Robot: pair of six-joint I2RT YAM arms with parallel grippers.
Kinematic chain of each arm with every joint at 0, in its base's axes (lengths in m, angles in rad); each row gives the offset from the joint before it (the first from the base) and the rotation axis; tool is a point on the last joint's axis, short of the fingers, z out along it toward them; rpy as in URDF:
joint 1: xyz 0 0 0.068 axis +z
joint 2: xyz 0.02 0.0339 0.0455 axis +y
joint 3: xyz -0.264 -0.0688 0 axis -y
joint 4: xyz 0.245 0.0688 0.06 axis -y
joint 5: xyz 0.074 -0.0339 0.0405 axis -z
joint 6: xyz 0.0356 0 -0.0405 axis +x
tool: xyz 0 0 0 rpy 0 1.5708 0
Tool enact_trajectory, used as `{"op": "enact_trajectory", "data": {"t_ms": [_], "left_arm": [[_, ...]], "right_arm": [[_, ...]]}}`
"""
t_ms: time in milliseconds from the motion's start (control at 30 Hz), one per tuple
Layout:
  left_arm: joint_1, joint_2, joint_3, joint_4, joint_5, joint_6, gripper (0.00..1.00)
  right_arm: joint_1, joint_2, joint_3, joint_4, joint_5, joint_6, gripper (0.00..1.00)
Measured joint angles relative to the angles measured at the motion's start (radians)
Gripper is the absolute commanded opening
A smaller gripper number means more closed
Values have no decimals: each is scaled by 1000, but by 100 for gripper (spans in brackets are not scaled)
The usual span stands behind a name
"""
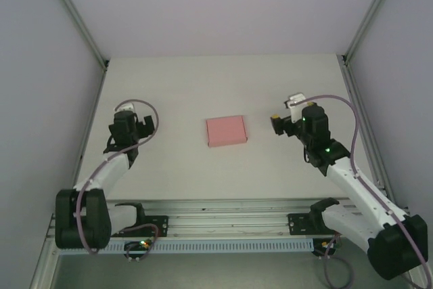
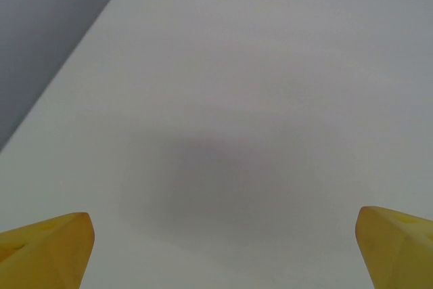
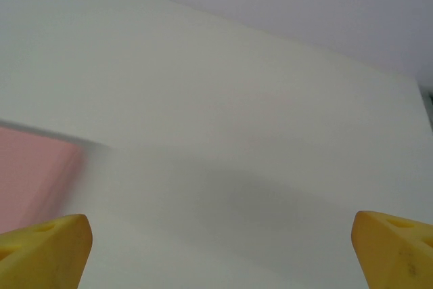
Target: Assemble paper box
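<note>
Top external: the paper box (image 1: 226,130), apparently finished, is flanked by left pincer (image 1: 140,124) at nine, right pincer (image 1: 276,125) at three o'clock, both released.

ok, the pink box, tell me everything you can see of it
The paper box is a small, low rectangle of matte pink card, closed on top and looking folded up. It lies flat near the middle of the white table, slightly skewed. Only the table touches it. The right wrist view catches its blurred edge.
</note>
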Motion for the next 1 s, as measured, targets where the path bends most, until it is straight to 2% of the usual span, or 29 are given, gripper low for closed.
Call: {"op": "enact_trajectory", "data": {"t_ms": [100, 167, 267, 400, 500, 567, 700, 1000], "left_arm": [[-8, 119, -77, 229, -31, 78, 100], [-18, 179, -114, 310, -32, 126, 100], [-19, 247, -155, 482, -6, 170, 100], [58, 351, -221, 719, 56, 160, 100], [107, 353, -243, 770, 76, 142, 100], [105, 352, -225, 775, 84, 138, 100], [84, 352, -174, 768, 84, 138, 100], [79, 352, -166, 753, 82, 139, 100]], "right_arm": [[-77, 58, -135, 156, 17, 33, 100], [-115, 125, -216, 290, 18, 37, 100], [-136, 232, -295, 470, 16, 48, 100], [-161, 371, -320, 708, -27, 70, 100], [-193, 540, -293, 886, -92, 81, 100], [-228, 586, -245, 841, -148, 100, 100], [-279, 589, -218, 895, -187, 133, 100], [-277, 589, -217, 906, -214, 150, 100]]}}
